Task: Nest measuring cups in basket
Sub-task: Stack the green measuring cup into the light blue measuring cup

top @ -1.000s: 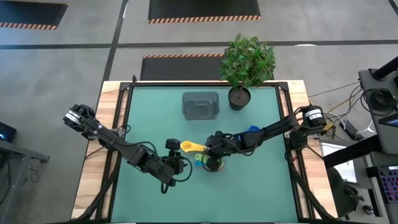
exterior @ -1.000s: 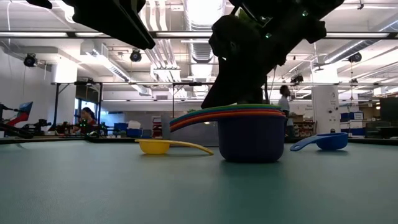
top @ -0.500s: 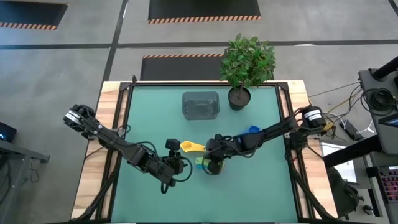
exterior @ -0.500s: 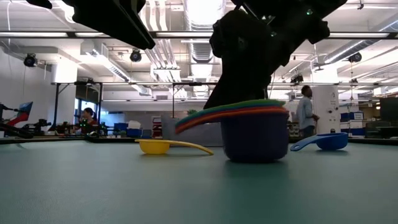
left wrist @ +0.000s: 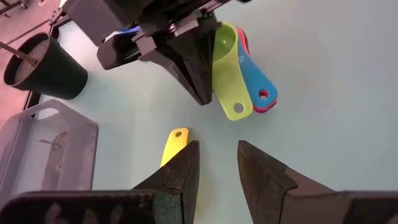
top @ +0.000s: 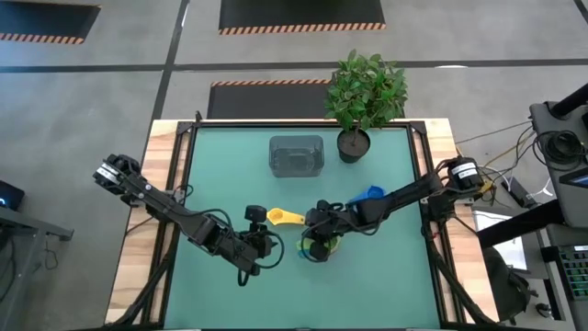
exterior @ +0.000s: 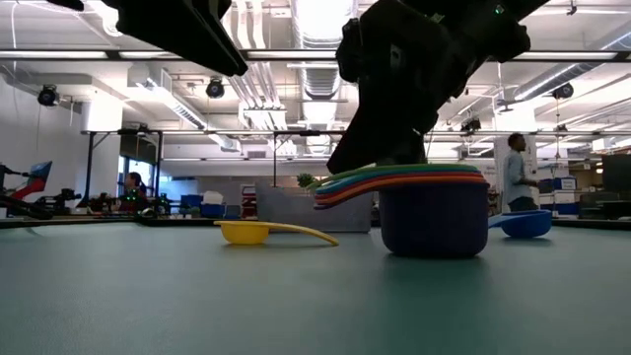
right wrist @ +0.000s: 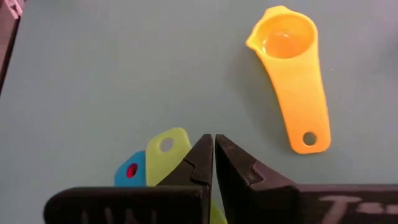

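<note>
A green table (top: 230,175) with wooden edges holds two dark arms reaching in from either side. At its far edge sit the grey translucent basket (top: 296,154) and, beside it, a dark round pot with a leafy plant (top: 366,92); neither holds a cup. Wide bare green lies between the basket and the arms, and along the near edge.

From above, the right gripper (top: 315,245) hides most of the nested cups (top: 317,248) at mid-table. The low view shows what that one cannot: the stack (exterior: 434,212) stands upright on the table, a dark blue cup at the bottom with red, orange and green rims layered in it, handles fanning out to one side. The left wrist view adds the lime-green handle (left wrist: 227,78) on top of a blue one and a red one, each with a hanging hole.

The right gripper (right wrist: 213,144) has its fingers pressed together, tips at the stack's handles; whether they pinch a handle I cannot tell. The left gripper (top: 260,241) hangs just beside the stack, apart from it, its fingers (left wrist: 180,174) slightly spread and holding nothing.

A yellow cup (top: 283,216) lies alone on the table between the grippers and the basket. A small blue cup (top: 369,194) lies near the right arm
</note>
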